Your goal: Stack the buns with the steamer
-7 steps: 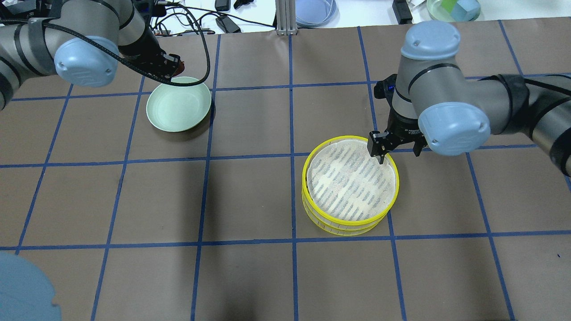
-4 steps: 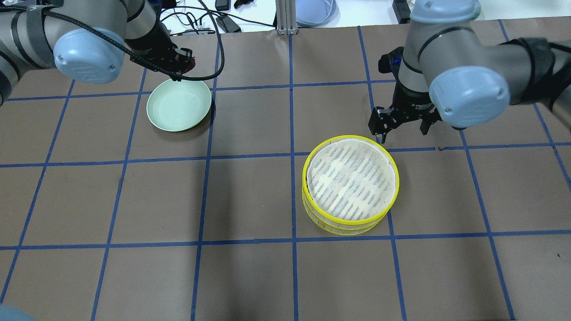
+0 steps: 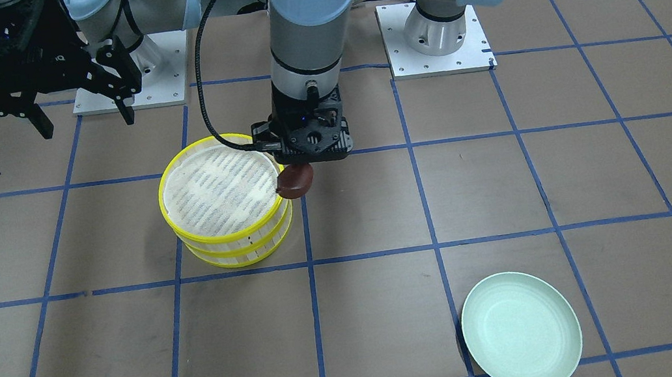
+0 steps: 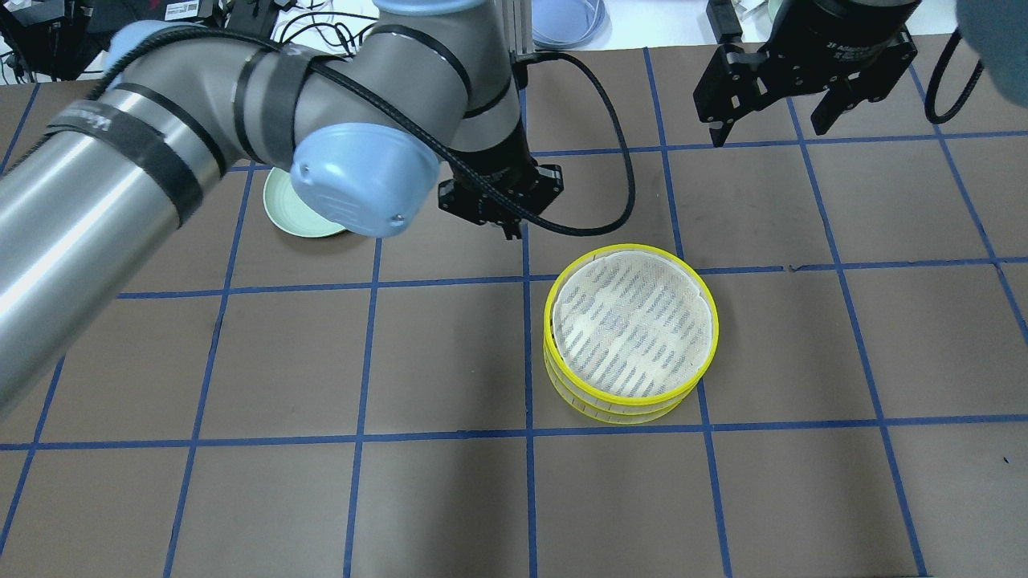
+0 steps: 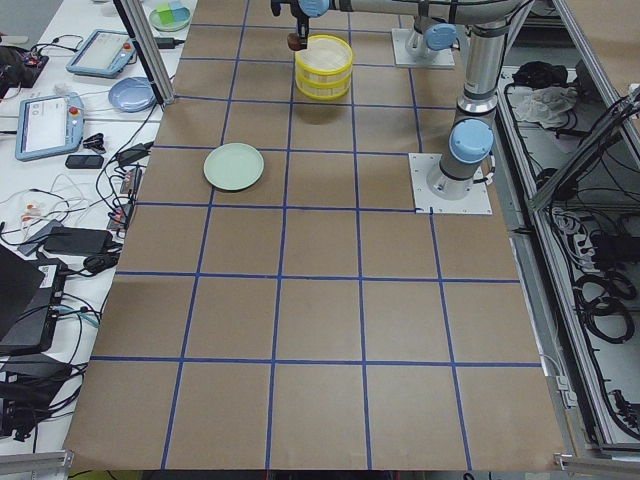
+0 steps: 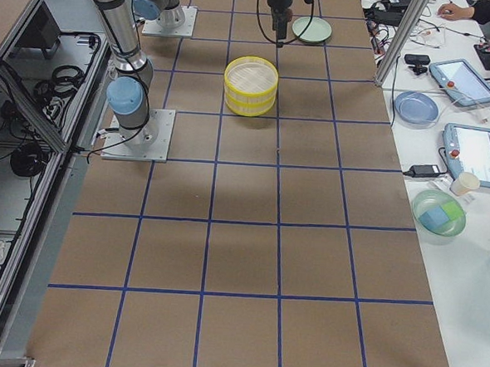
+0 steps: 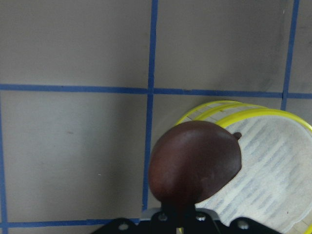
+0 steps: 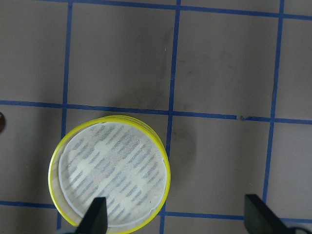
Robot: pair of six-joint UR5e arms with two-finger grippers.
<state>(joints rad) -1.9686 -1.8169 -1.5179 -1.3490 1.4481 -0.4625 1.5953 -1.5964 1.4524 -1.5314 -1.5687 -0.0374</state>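
My left gripper [image 3: 296, 169] is shut on the dark reddish-brown bun [image 3: 296, 182] and holds it in the air at the edge of the steamer's rim. The bun fills the middle of the left wrist view [image 7: 195, 163]. The steamer [image 3: 163, 206] stands as two stacked yellow-rimmed tiers, with a whitish slatted surface on top and nothing lying on it; it also shows in the overhead view [image 4: 549, 321]. The pale cream bun is not in view. My right gripper [image 4: 773, 127] is open and empty, raised well behind the steamer.
The pale green plate [image 3: 522, 331] is empty, on the robot's left side of the table; in the overhead view [image 4: 277, 210] my left arm partly covers it. Blue tape lines grid the brown table. Tablets, bowls and cables lie beyond the far edge.
My left gripper has carried the brown bun from the green plate across to the steamer's edge. My right gripper has risen from the steamer's rim and drawn back toward the table's far side.
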